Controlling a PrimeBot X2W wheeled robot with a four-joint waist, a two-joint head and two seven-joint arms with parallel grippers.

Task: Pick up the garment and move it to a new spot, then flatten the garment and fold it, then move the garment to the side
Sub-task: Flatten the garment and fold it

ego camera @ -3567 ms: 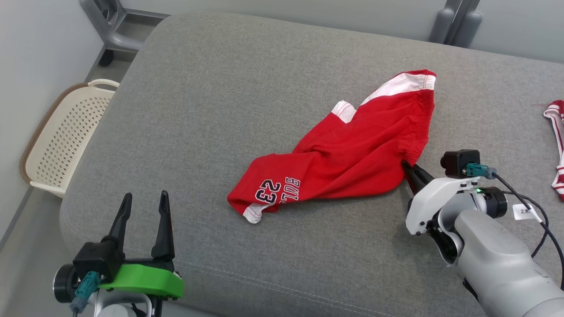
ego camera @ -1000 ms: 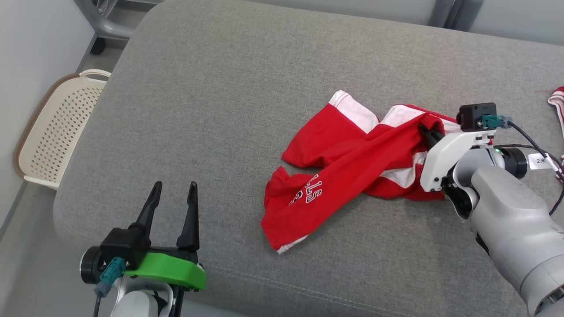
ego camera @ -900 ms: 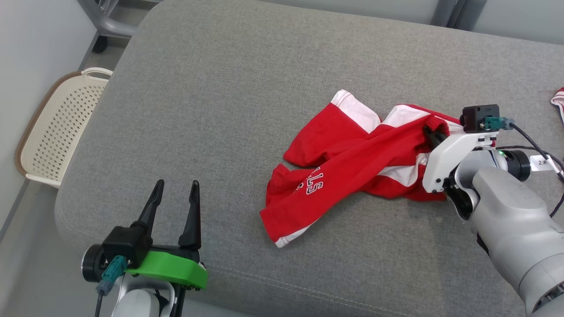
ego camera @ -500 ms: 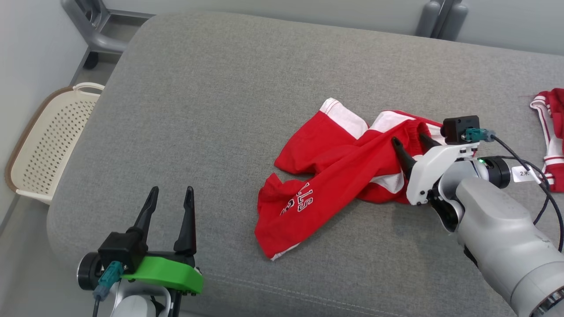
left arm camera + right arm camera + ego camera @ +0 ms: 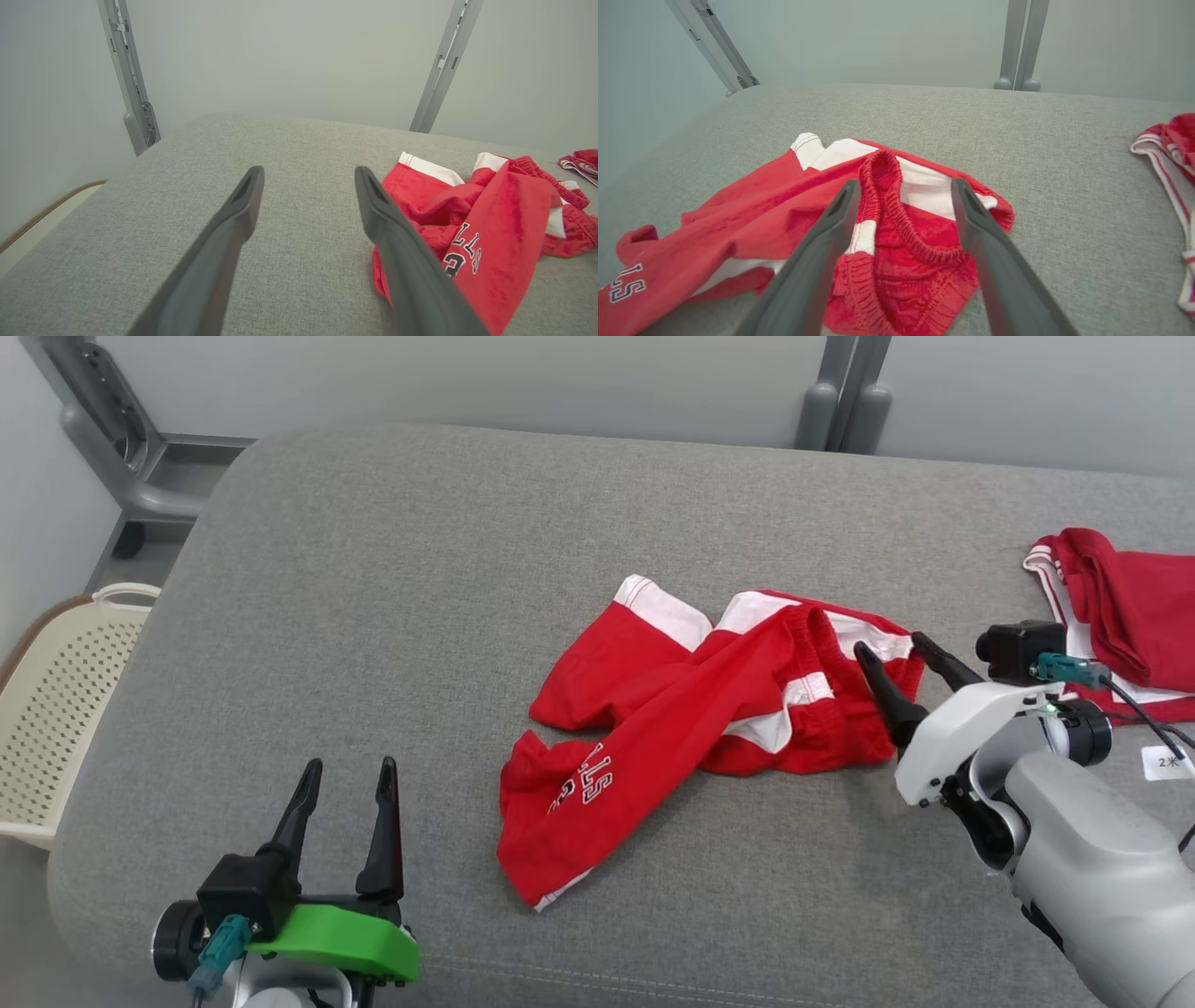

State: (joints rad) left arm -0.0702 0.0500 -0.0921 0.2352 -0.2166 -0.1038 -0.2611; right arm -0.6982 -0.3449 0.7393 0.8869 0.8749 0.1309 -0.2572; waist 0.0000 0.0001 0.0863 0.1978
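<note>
Space is showing between the two dark fingers of the right gripper [image 5: 889, 644], which a second ago were pinching the elastic waistband of the red shorts [image 5: 709, 709]. Now they are standing wide apart and holding nothing, with the tips poised at the waistband's right end. The head camera is also looking higher than before, taking in more of the back wall. The left gripper [image 5: 349, 765] is sitting at the lower left as before, fingers spread and empty, well apart from the cloth.

The shorts are lying crumpled on the grey cushion [image 5: 373, 569], a little right of its middle. One leg is stretching toward the front edge, its white-outlined lettering partly folded under. White panels are showing along the back, and the gathered waistband is bunching at the right. In the right wrist view that waistband is looping between the open fingers. A second red garment [image 5: 1130, 607] is lying at the far right.
</note>
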